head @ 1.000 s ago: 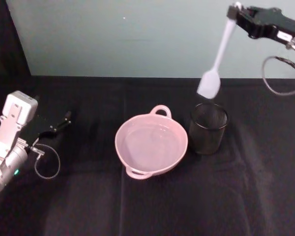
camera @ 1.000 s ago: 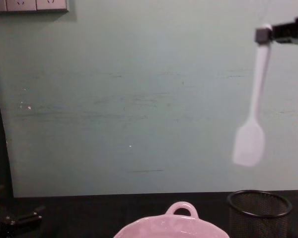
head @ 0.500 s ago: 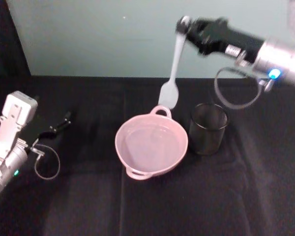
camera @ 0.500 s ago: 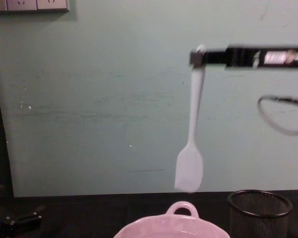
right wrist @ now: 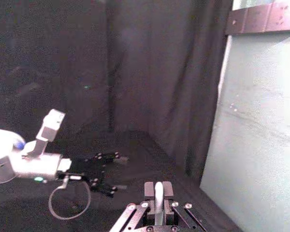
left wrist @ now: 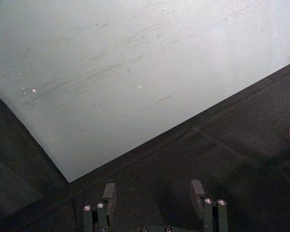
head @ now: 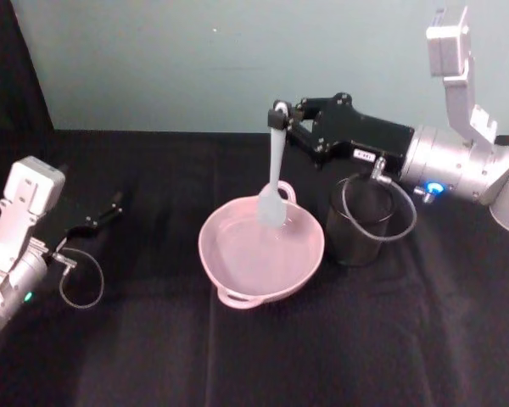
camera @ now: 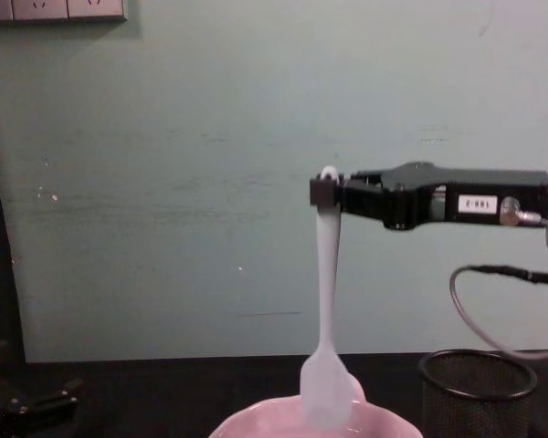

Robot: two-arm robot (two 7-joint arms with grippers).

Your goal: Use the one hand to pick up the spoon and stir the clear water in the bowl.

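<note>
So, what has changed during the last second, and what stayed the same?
The right gripper, fingers shut on the spoon, carried it from above the mesh cup toward the robot's left and down; its blade now hangs inside the bowl. The bowl, the mesh cup and the parked left gripper did not move.

A pale green wall (camera: 164,137) rises behind the black-draped table (head: 237,356), dark curtain (right wrist: 150,72) alongside.
</note>
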